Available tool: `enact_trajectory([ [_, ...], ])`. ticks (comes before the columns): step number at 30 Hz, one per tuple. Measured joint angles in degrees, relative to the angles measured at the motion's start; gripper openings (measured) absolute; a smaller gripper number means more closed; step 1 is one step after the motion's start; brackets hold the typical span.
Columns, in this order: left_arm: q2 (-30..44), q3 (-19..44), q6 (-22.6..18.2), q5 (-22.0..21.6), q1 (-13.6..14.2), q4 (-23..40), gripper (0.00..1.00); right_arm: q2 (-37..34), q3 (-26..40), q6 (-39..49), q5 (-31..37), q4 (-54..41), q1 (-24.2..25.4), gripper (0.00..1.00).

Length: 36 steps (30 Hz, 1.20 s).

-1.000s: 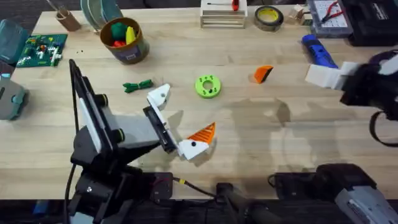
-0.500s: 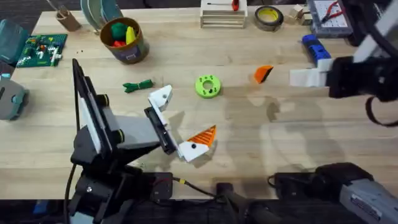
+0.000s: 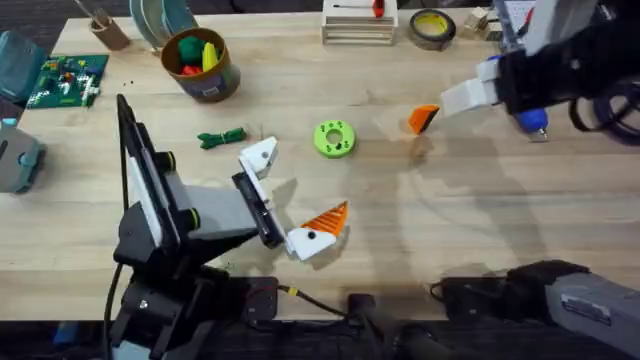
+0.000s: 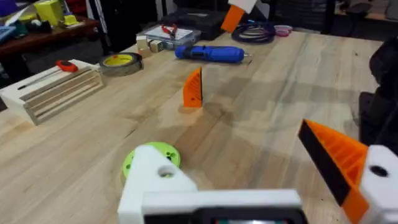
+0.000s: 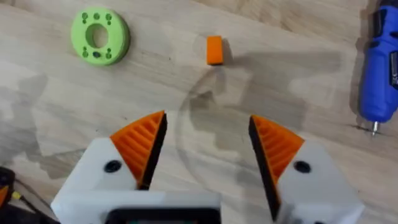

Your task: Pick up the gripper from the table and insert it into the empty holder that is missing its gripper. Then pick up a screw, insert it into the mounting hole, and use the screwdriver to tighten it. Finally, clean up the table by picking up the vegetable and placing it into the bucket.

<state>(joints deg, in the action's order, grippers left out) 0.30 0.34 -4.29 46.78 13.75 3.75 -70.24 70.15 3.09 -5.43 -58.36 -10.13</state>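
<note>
The loose orange gripper [image 3: 423, 118] [image 5: 214, 50] [image 4: 193, 88] stands on the table right of centre. My right gripper [image 3: 468, 96] [image 5: 208, 140] hovers just right of it, open, with nothing between its orange pads. My left gripper [image 3: 298, 183] [image 4: 242, 162] rests open at centre-left; one finger is the bare white holder [image 3: 258, 155] [image 4: 155, 180], the other carries an orange wedge [image 3: 328, 215]. The blue screwdriver [image 3: 520, 100] [image 5: 379, 68] [image 4: 210, 54] lies partly under the right arm. The dark-green vegetable [image 3: 221, 138] lies left of the holder. The tan bucket [image 3: 200, 65] stands at the far left.
A lime-green disc [image 3: 334, 138] [image 5: 99, 35] lies between the two grippers. A wooden block [image 3: 358, 22], a yellow tape roll [image 3: 432, 28] and a parts case sit along the far edge. A green circuit board [image 3: 65, 80] is at the left edge.
My right arm has swung left and toward the far side, from the right edge to just beside the orange gripper. The left arm and the objects have stayed put.
</note>
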Motion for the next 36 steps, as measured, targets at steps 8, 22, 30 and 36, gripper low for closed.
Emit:
enact_trajectory([
  [8,0.0,0.0,0.0,0.0,0.0,0.0,0.993,-6.1,0.0,1.1,0.0,2.9,0.0,0.856],
  [22,0.0,0.0,0.0,0.0,0.0,0.0,0.993,-16.4,0.0,3.5,0.9,8.3,-0.6,0.856],
  [30,0.0,0.0,0.0,0.0,0.0,0.0,0.994,-20.8,0.0,8.4,1.3,9.5,-2.3,0.857],
  [36,0.0,0.0,0.0,0.0,0.0,0.0,0.993,-22.1,0.0,9.4,2.3,10.7,-2.4,0.857],
])
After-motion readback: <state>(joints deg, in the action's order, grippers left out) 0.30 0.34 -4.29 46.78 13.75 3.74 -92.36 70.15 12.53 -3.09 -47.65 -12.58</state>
